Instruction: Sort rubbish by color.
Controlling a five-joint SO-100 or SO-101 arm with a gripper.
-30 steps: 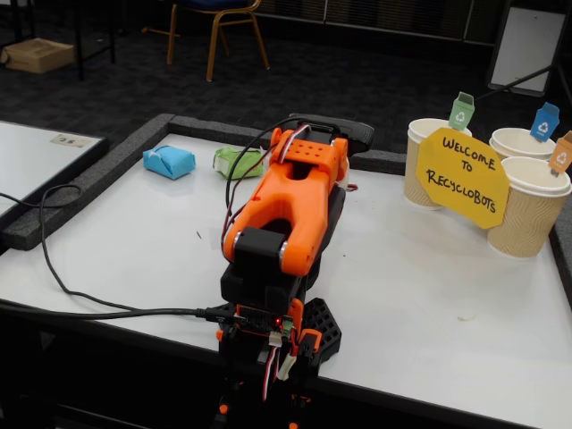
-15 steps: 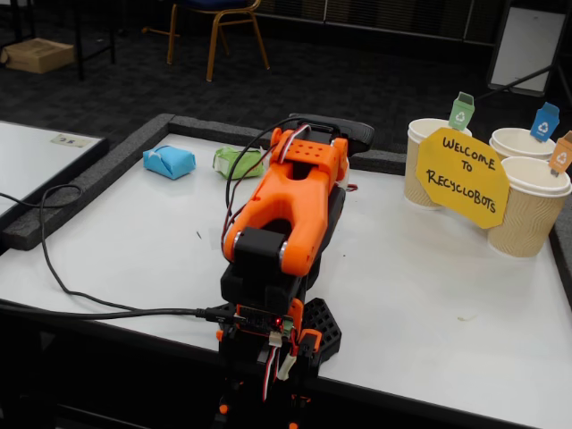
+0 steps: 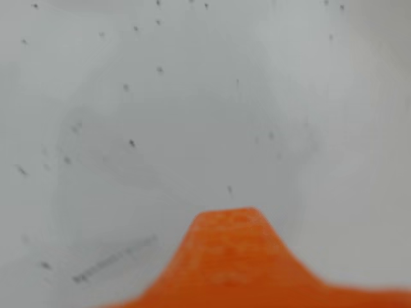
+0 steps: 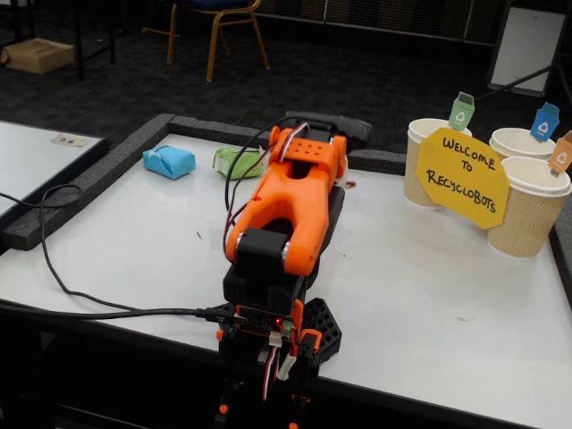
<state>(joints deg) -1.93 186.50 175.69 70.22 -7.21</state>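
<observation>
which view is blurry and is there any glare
Wrist view: soft and out of focus, the orange end effector part and the speckled white table both blurred, no glare. Fixed view: sharp, evenly lit, faint sheen on the table, dim background.

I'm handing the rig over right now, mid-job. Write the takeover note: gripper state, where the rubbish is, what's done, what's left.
Gripper: hidden behind the folded orange arm in the fixed view; the wrist view shows only blurred white tabletop and an orange finger, so open or shut cannot be told. Nothing seen held.
Light blue folded paper bundle: far-left on the white table.
Light green folded paper bundle: beside it, partly behind the arm.
Three beige paper cups with coloured tags: far-right.
Done: nothing sorted.
Left: both bundles.
</observation>
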